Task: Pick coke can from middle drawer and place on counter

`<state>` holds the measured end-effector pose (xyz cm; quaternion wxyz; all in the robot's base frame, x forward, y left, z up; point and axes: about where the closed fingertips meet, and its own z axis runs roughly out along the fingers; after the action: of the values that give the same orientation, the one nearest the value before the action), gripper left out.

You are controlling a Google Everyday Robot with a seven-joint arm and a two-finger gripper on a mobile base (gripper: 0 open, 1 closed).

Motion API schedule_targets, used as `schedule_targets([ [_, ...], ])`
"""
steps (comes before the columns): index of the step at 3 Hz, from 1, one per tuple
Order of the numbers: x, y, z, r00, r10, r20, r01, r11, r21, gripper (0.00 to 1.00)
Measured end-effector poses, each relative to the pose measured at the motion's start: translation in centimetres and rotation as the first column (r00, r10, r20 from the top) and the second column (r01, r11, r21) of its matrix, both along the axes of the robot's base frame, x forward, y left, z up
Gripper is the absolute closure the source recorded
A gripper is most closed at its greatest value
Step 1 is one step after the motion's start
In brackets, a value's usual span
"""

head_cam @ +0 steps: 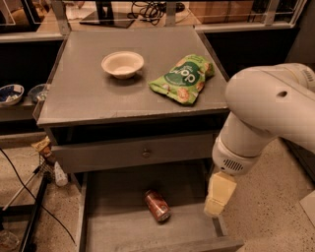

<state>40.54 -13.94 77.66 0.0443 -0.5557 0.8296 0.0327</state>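
The red coke can (157,205) lies on its side on the floor of the open middle drawer (118,226), near its centre. The grey counter (98,88) is above, with a closed drawer front and knob beneath it. My gripper (219,196) hangs from the big white arm over the drawer's right side wall, to the right of the can and apart from it. It holds nothing that I can see.
A white bowl (122,64) and a green snack bag (183,78) sit on the counter. A wooden desk with cables (142,10) stands behind. Blue bowls (10,93) rest on a low shelf at left. Black cables (29,206) hang at lower left.
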Motion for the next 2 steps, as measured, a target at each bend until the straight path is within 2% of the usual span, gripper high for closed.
schedule_targets([
  [1,0.07,1.74,-1.81,0.9993,-0.017,-0.033,0.017,1.000,0.014,0.00],
  [2,-0.07,2.08,-2.27,0.9992,-0.017,-0.037,0.018,1.000,0.019,0.00],
])
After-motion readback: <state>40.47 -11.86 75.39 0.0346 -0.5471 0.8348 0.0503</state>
